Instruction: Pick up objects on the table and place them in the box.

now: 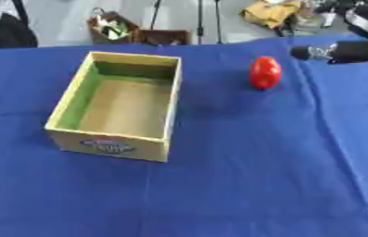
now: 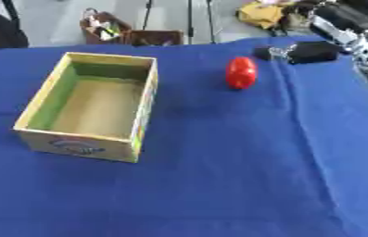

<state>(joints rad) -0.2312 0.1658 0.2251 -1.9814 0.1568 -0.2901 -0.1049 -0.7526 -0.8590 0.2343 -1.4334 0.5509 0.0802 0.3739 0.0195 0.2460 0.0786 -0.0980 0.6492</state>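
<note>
Our right hand (image 1: 341, 51) comes in at the upper right of the left eye view as a black shape with silver parts, well above the blue cloth (image 1: 260, 176); we cannot tell how its fingers stand. Just left of it a red object (image 1: 264, 72) stands on the cloth, apart from the open yellow box (image 1: 66, 102), which is empty. From the right eye view we see the same layout, our hand again beyond the red object.

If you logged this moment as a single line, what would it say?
box: empty, on blue cloth | red object: on cloth, right of box, untouched | right hand: beyond red object, fingers unclear | left hand: unseen
</note>
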